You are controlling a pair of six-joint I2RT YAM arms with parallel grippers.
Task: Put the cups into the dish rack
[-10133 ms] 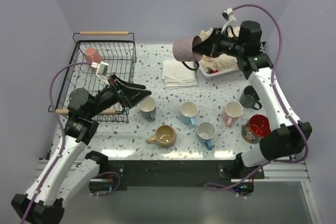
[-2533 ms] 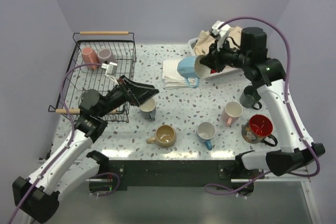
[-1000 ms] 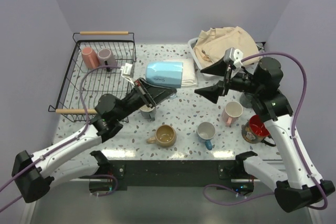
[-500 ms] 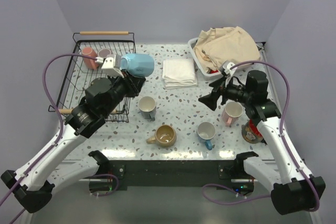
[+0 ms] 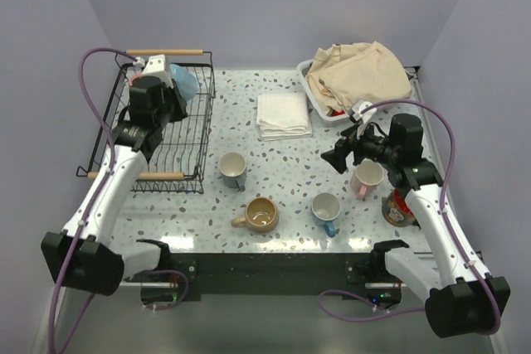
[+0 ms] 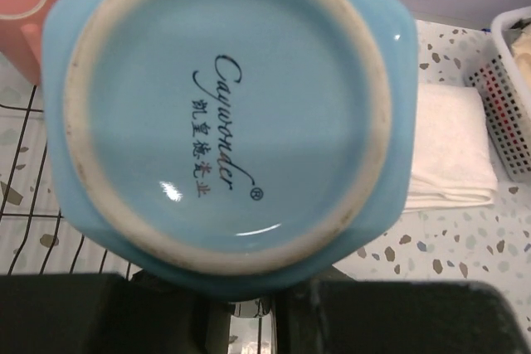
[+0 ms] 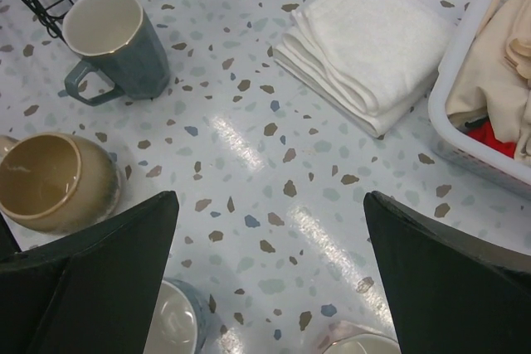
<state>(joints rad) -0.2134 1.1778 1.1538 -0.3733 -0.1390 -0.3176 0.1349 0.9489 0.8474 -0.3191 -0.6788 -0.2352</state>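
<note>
Now: left gripper (image 5: pixel 170 87) clamps light blue mug (image 6: pixel 224 113), base toward wrist, mouth away, over dish rack (image 5: pixel 207 80) beside pink mug (image 6: pixel 21 14); right gripper (image 7: pixel 270 196) gapes empty, well apart.

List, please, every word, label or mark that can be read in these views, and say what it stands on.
"Caywonder", in script, with an ® mark: on the underside of the light blue mug, left wrist view.
A row of Chinese characters beneath it: too small to read surely.
No other text shows.
</note>
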